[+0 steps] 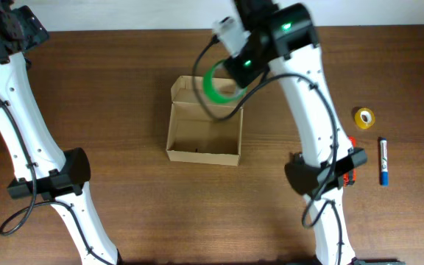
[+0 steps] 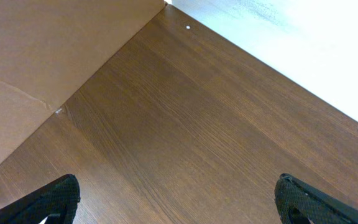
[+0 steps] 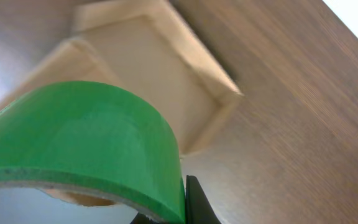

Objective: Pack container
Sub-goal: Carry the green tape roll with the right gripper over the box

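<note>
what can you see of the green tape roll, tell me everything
The green tape roll is a glossy, bright green ring of wide tape, with a pale brownish core edge showing along its underside. The right gripper holds it off the table, jaws shut on its wall, and it sits tilted. It hangs above the far end of the open cardboard box and seems not yet inside it. Nothing else appears to touch it.

The left arm and right arm are glossy white links with black joint housings and thin black cables. The left gripper has textured black fingers
</note>
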You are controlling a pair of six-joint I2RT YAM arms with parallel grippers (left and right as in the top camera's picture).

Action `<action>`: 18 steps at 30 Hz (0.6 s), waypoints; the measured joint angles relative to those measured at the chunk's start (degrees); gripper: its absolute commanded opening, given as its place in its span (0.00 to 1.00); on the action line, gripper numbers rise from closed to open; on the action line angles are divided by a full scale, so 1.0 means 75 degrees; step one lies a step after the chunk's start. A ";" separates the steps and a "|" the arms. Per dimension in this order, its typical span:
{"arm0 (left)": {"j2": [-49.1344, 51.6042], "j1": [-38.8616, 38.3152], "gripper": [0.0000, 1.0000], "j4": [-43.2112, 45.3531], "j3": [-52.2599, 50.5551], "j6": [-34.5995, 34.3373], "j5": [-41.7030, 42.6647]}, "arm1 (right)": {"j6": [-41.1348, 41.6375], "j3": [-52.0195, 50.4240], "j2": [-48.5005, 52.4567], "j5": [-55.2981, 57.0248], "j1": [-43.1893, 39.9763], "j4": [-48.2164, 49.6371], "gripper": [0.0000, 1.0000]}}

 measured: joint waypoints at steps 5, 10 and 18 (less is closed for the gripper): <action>0.0000 0.0000 1.00 -0.0003 0.0000 0.0000 0.0000 | 0.0102 -0.1958 -0.1582 -0.0166 0.0332 0.0443 0.04; 0.0000 0.0000 1.00 -0.0003 0.0000 0.0003 0.0003 | 0.0181 -0.4581 -0.3340 -0.0300 -0.0070 0.1647 0.04; 0.0000 0.0000 1.00 -0.0003 0.0000 0.0003 0.0003 | 0.0140 -0.5581 -0.2579 -0.0309 0.0291 0.2463 0.04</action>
